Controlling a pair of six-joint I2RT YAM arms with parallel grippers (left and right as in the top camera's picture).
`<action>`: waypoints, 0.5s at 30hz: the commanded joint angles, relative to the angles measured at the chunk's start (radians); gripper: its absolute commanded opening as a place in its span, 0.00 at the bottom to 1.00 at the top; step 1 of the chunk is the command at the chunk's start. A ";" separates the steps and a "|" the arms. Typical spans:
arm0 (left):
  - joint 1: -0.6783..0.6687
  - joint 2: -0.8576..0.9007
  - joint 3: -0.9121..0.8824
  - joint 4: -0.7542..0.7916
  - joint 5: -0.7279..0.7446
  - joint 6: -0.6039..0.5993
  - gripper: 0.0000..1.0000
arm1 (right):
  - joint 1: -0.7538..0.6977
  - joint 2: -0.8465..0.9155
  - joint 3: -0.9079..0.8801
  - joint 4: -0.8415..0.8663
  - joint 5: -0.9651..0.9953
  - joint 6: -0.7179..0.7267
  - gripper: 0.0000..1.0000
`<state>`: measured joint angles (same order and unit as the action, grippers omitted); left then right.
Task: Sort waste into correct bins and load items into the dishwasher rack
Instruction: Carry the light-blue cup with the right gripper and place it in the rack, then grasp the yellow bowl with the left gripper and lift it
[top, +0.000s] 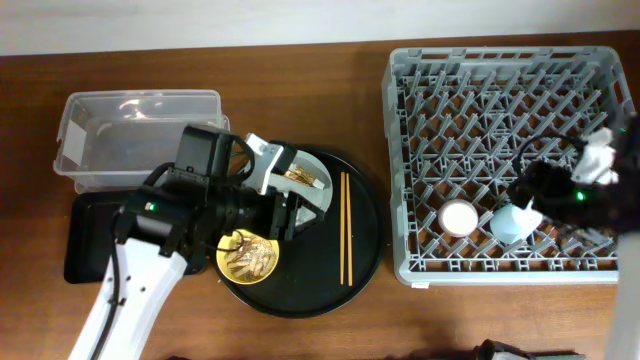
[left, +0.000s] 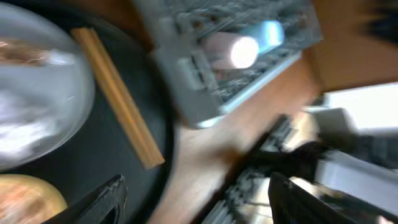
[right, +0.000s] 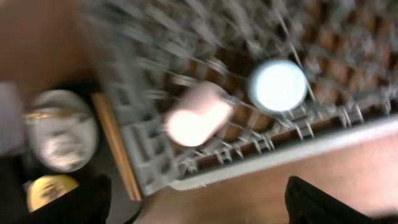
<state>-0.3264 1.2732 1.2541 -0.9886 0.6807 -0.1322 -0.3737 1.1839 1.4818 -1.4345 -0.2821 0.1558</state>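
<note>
The grey dishwasher rack (top: 500, 60) holds the pink cup (top: 459, 217) and the light-blue cup (top: 512, 222) near its front edge. My right gripper (top: 535, 192) hovers over them, open and empty (right: 199, 205). The grey-green plate (top: 318, 165) carries the golden-brown wrapper (top: 303, 178) and white napkin (left: 25, 124). The yellow bowl (top: 248, 257) holds brownish scraps. The chopsticks (top: 346, 228) lie beside them. My left gripper (top: 293, 208) hangs over the plate's near side, open and empty (left: 199, 202).
Plate, bowl and chopsticks sit on a large round black tray (top: 365, 250). The clear tub (top: 140, 130) stands at the back left, with the flat black tray (top: 90, 240) in front of it, partly under my left arm.
</note>
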 joint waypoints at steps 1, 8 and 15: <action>-0.005 -0.161 0.011 -0.059 -0.439 -0.167 0.72 | -0.006 -0.220 0.031 -0.007 -0.154 -0.100 0.92; -0.005 -0.361 0.011 -0.109 -0.689 -0.189 0.99 | -0.006 -0.506 0.031 -0.006 -0.156 -0.100 0.99; -0.005 -0.376 0.011 -0.124 -0.684 -0.159 0.99 | -0.006 -0.531 0.029 -0.006 -0.155 -0.100 0.99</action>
<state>-0.3305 0.9012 1.2549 -1.1034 0.0174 -0.3107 -0.3737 0.6525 1.5127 -1.4437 -0.4286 0.0669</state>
